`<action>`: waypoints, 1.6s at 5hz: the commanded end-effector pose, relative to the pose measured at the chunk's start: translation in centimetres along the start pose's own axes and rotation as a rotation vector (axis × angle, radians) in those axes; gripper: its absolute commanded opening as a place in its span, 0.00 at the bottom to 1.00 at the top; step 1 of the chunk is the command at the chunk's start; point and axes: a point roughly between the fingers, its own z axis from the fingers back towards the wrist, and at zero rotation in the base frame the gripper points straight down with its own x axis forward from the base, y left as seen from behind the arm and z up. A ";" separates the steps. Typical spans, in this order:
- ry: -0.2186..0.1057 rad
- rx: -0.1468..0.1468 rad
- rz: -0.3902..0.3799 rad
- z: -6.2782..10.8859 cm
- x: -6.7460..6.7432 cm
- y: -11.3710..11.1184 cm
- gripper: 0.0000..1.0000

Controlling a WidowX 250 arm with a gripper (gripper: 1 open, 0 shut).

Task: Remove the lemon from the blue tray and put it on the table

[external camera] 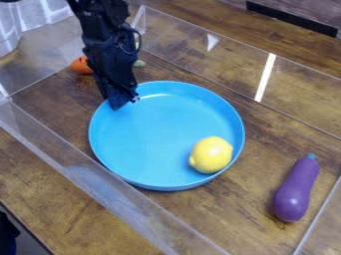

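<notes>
The lemon (210,153), a small yellow oval, lies inside the blue tray (150,134), towards its right front. The round tray rests on the dark wood table (60,199). My gripper (123,99) points down at the tray's far left rim, with its black fingers closed together on the rim. It is well apart from the lemon, roughly a tray's width away.
A purple eggplant (294,187) lies on the table to the right of the tray. An orange carrot (83,66) shows partly behind the arm at the back left. Clear plastic edging (47,134) runs along the table's left and back sides.
</notes>
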 end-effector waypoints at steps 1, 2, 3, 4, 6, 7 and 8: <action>-0.047 0.049 -0.008 2.4 0.3 1.7 0.00; -0.053 0.057 -0.017 2.9 0.4 1.9 0.00; -0.060 0.062 -0.029 3.1 0.7 2.0 0.00; -0.073 0.065 -0.055 3.6 1.1 1.3 0.00; -0.102 0.061 -0.131 4.9 2.0 -1.1 0.00; -0.086 0.052 -0.189 3.4 1.6 -2.5 0.00; -0.068 0.051 -0.246 1.8 1.3 -3.8 0.00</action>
